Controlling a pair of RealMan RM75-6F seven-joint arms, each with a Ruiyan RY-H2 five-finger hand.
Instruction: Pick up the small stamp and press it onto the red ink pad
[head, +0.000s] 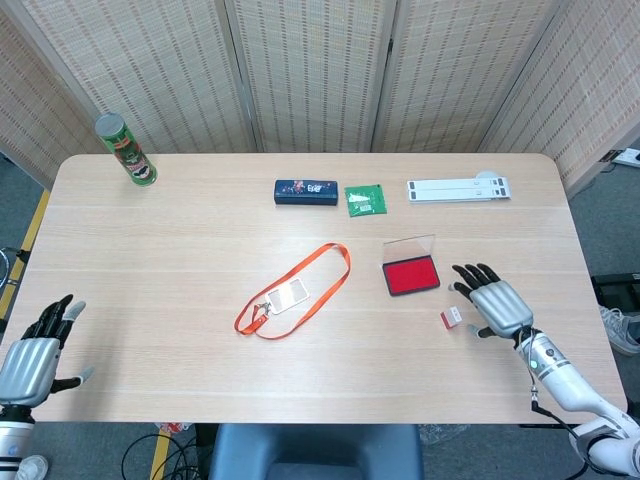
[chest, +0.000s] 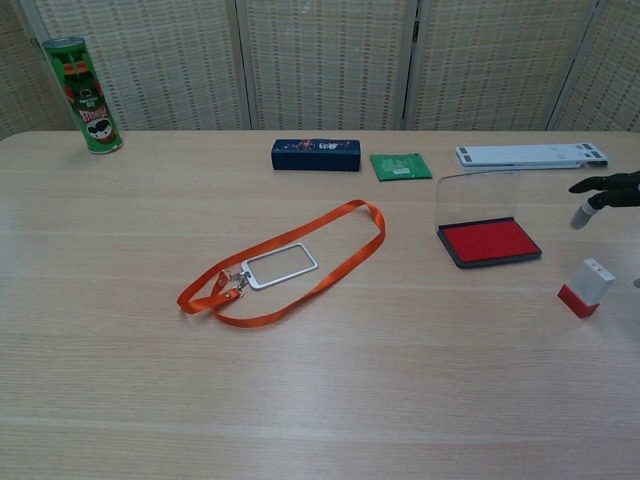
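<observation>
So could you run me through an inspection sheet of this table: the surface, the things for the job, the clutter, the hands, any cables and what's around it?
Surface: light wooden table, flat and dry.
Job's things: small stamp with a white body and a red end, standing on its red end near the right hand; red ink pad, clear lid raised.
Clutter: orange lanyard with badge holder; green can; dark blue case; green packet; white folded stand.
Hands: right hand open over the table beside the stamp, not touching it; left hand open at the near left edge.
Cables: some on the floor under the near edge.
Surroundings: woven folding screens behind.
</observation>
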